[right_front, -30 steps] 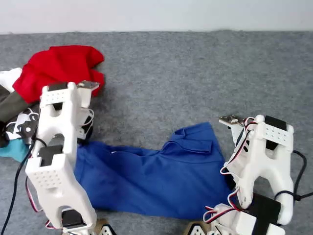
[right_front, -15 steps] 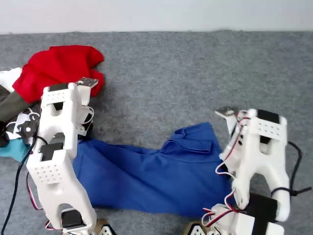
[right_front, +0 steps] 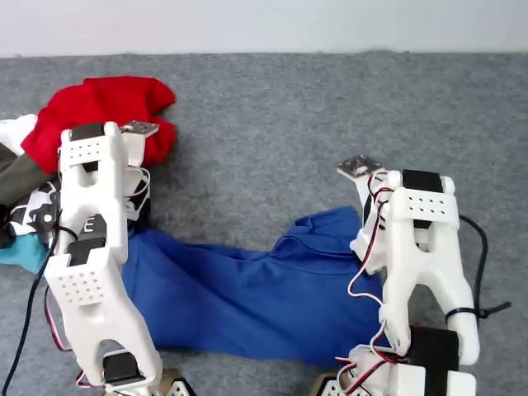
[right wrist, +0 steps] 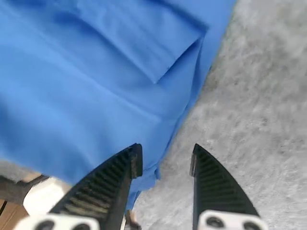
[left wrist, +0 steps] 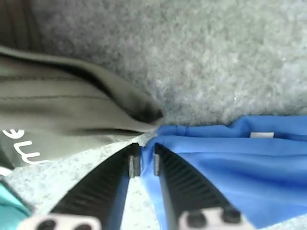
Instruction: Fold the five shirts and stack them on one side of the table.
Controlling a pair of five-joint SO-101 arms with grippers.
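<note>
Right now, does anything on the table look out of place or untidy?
Yes. The blue shirt lies rumpled and askew at the near side of the table, with a part folded over at its right end. At the left side, the red shirt and other garments sit in an unfolded heap.
</note>
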